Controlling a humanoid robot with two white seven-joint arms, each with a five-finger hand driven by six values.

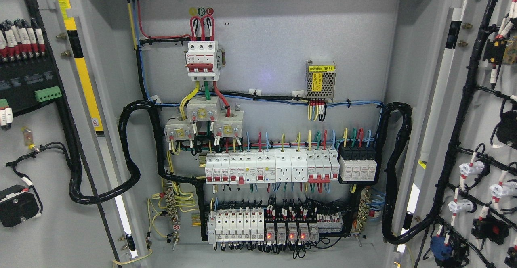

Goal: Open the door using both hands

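An electrical cabinet stands with both doors swung wide. The left door point(44, 155) shows its inner face at the picture's left, with black wiring and red-and-white terminals. At the right edge the right door point(480, 139) also turns its inner face to me, carrying black cable looms and white lamp backs. Between them lies the grey back panel point(266, 30), which holds a red-and-white main breaker point(203, 60), a row of white breakers point(270, 167) and a lower row of relays with red lights point(282, 227). No hand or arm shows in the head view.
A yellow-and-black strip point(83, 64) runs down the left door frame. Thick black cable bundles point(129, 155) loop from each door into the cabinet. A small metal power supply point(320, 80) sits at the panel's upper right.
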